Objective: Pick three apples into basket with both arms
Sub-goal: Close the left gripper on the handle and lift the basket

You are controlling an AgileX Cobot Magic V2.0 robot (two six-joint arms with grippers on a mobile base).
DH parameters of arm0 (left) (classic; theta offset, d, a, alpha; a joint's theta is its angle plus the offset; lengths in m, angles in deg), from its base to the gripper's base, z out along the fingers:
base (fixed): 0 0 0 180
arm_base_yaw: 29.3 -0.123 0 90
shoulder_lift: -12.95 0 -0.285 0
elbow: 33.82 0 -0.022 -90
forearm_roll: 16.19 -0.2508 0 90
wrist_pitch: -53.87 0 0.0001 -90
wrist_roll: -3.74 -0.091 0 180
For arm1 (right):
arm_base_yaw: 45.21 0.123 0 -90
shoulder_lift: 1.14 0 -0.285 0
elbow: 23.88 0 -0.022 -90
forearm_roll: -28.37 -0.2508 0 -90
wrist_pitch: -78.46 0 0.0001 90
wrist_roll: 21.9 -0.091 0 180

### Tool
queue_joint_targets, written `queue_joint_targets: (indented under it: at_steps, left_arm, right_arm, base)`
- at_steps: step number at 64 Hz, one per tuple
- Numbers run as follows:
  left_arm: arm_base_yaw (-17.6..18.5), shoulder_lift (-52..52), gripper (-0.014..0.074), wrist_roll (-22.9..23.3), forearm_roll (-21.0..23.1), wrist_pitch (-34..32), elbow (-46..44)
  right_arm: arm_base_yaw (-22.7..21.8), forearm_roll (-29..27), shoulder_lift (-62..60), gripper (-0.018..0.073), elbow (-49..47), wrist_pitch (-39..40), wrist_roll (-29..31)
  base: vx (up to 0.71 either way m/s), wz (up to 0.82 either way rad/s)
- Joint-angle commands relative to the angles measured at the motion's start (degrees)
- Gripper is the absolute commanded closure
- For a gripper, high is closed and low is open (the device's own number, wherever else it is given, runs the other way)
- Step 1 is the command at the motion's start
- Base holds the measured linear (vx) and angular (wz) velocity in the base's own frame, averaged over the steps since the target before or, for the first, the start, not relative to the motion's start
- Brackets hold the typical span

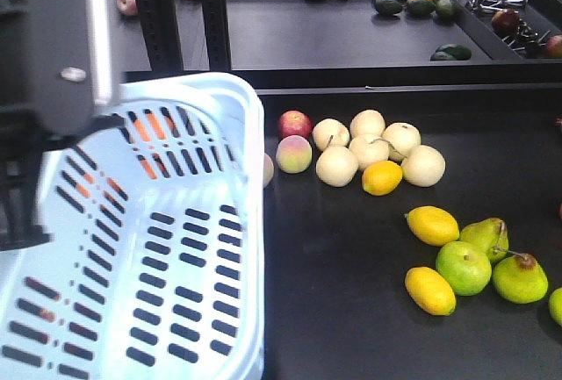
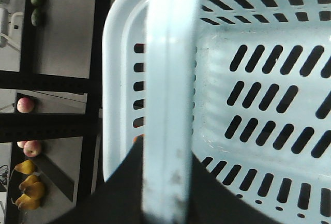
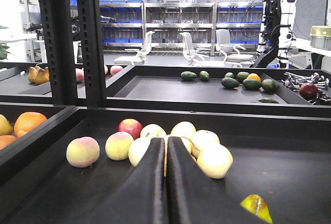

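The pale blue-white basket (image 1: 149, 248) fills the left of the front view, tilted, with no fruit inside it. My left gripper (image 2: 168, 154) is shut on the basket's hoop handle (image 2: 170, 69), with black fingers (image 2: 124, 188) on either side of it. The left arm (image 1: 53, 55) looms at the top left. Two dark maroon apples (image 1: 505, 20) (image 1: 554, 45) lie in the far right back compartment; one shows in the right wrist view (image 3: 309, 90). My right gripper (image 3: 166, 144) is shut and empty, low over the table and pointing at the pale fruit cluster.
A red apple (image 1: 295, 123), peaches (image 1: 293, 154), pale round fruit (image 1: 369, 147), lemons (image 1: 432, 225) and green pears (image 1: 518, 276) lie on the black table. Avocados (image 1: 388, 4) lie in the back bin. Pink-red apples (image 1: 127, 1) sit beyond the black uprights (image 1: 158, 11). Oranges (image 3: 28, 122) lie left.
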Motion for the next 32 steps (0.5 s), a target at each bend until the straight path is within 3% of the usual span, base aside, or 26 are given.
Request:
queue_joint_targets:
  at_steps: [1, 32]
  left_arm:
    - [0.16, -4.35, 0.0605, 0.81, -0.78, -2.38, -1.7]
    - [0.16, -7.04, 0.0604, 0.81, -0.57, 0.1, -1.7]
  right_arm:
    - [-0.02, 0.43, -0.75, 0.0568, 0.83, 4.16, 0.02]
    - [-0.02, 0.43, -0.75, 0.0568, 0.83, 4.16, 0.02]
  base:
    - [0.0, 0.0]
    - [0.0, 0.0]
